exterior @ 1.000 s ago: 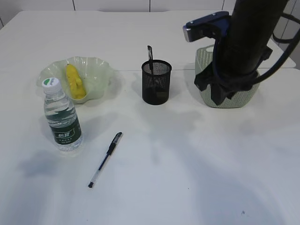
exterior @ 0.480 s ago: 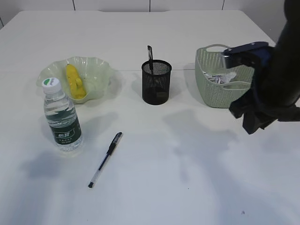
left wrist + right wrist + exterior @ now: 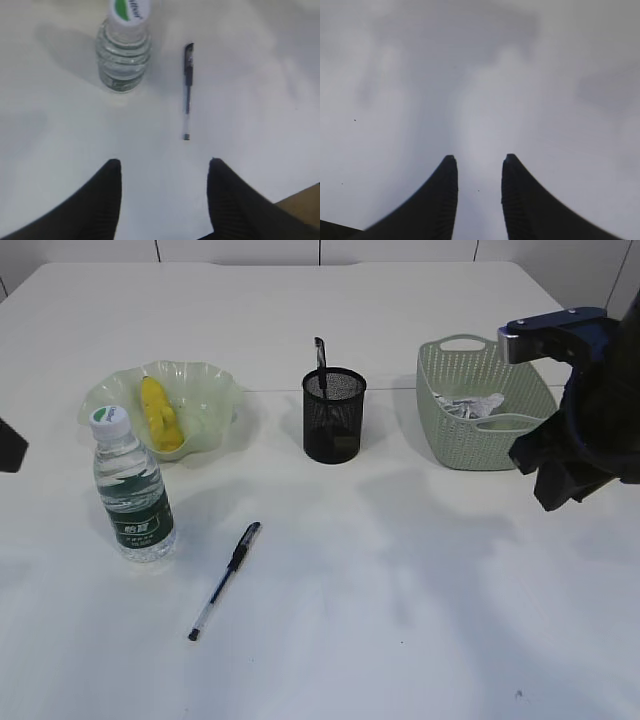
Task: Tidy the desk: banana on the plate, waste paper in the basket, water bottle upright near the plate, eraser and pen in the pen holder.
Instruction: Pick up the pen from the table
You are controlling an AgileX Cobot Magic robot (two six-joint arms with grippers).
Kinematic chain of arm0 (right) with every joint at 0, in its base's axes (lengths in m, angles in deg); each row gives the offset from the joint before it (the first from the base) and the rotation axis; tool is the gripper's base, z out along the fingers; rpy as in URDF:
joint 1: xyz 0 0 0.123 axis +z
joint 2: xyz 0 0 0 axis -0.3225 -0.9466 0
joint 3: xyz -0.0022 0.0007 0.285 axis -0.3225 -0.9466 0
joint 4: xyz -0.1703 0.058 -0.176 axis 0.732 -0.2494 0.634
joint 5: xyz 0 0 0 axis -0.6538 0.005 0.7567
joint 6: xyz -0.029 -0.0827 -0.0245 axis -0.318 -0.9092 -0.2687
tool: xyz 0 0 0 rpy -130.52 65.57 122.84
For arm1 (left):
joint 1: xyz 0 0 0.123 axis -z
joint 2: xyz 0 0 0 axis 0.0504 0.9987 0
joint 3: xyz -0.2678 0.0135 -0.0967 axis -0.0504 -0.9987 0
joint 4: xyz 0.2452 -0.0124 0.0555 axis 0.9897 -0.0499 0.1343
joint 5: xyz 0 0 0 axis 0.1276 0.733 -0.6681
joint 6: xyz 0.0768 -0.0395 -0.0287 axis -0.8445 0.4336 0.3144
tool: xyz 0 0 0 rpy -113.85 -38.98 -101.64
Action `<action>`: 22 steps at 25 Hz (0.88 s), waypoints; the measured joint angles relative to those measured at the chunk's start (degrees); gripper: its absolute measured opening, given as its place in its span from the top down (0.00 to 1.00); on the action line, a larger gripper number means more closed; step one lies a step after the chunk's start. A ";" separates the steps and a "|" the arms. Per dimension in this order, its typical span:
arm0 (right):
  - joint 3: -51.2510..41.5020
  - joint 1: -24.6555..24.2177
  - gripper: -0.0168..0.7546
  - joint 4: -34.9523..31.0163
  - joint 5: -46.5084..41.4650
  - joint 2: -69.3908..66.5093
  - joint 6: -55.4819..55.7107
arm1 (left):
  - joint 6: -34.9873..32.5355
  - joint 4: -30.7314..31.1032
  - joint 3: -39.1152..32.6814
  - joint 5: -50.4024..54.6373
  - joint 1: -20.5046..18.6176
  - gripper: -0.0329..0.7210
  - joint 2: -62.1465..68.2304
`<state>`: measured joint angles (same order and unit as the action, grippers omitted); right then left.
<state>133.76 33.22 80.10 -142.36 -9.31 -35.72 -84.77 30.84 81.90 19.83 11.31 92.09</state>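
The yellow banana [image 3: 160, 412] lies on the green plate [image 3: 215, 382]. The water bottle [image 3: 133, 490] stands upright in front of the plate. A black pen [image 3: 225, 580] lies on the table to the bottle's right. The black mesh pen holder [image 3: 334, 418] holds another pen [image 3: 320, 353]. Crumpled waste paper [image 3: 472, 403] lies in the green basket [image 3: 440, 435]. No eraser shows. My left gripper [image 3: 164, 165] is open and empty, short of the pen [image 3: 188, 85] and bottle [image 3: 124, 50]. My right gripper [image 3: 479, 160] is open and empty over bare table.
My right arm [image 3: 590, 420] hangs at the right edge, just right of the basket. A dark part of my left arm [image 3: 8, 445] shows at the left edge of the exterior view. The table's front edge [image 3: 300, 200] shows in the left wrist view.
My right arm has moved from over the basket to the right edge, uncovering the basket and paper. A part of my left arm has come into view at the left edge.
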 joint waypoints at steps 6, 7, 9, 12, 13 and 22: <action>0.00 0.00 0.68 0.00 0.00 0.00 0.10 | 0.14 -2.91 0.82 -1.89 5.89 0.50 6.02; 0.00 0.00 0.68 -0.09 0.00 0.00 0.10 | 0.19 -3.75 0.82 -2.92 6.61 0.49 6.82; 0.00 0.00 0.68 -0.09 0.00 0.00 0.10 | 0.28 -4.71 0.82 -5.30 8.30 0.47 8.05; 0.00 0.00 0.68 -0.09 0.00 0.00 0.10 | 0.28 -6.25 0.82 -10.35 11.60 0.45 9.52; 0.00 0.00 0.68 -0.09 0.00 0.00 0.10 | 0.28 -6.38 0.82 -11.79 12.78 0.45 9.88; 0.00 0.00 0.68 -0.09 0.00 0.00 0.10 | 0.28 -7.14 0.82 -20.49 15.10 0.44 10.11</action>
<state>133.76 33.22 80.01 -142.36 -9.31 -35.62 -84.48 23.70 82.72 -0.66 26.41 102.20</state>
